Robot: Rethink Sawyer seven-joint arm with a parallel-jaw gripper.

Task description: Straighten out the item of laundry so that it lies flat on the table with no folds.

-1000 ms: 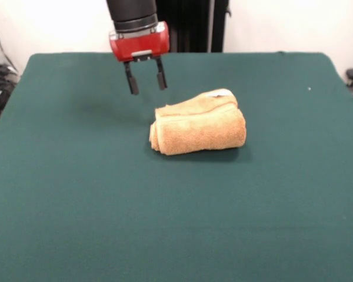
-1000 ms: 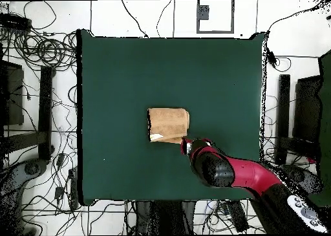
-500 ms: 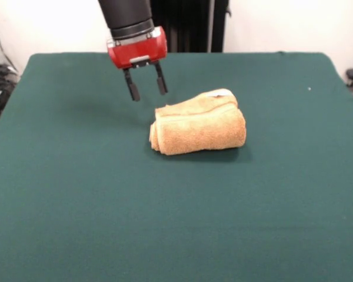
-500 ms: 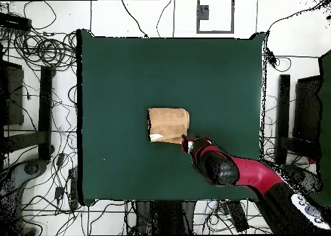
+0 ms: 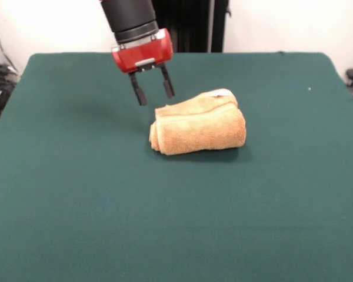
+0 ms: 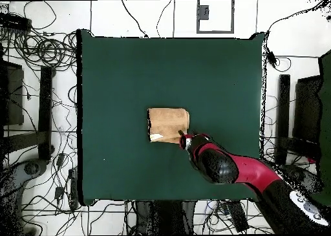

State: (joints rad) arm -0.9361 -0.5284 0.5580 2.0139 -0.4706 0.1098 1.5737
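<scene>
Your red and black hand (image 5: 152, 91) hangs in the air with its two dark fingers (image 5: 141, 96) spread apart and nothing between them. In the front view it sits just beyond the far left corner of the small orange-tan terry towel (image 5: 198, 122), close above it but not touching. The towel lies near the middle of the large dark green felt-covered surface (image 5: 76, 194), folded over into a thick roll of several layers, with a bit of white showing at its far edge. From overhead, you see the hand (image 6: 183, 138) at one corner of the towel (image 6: 168, 124).
</scene>
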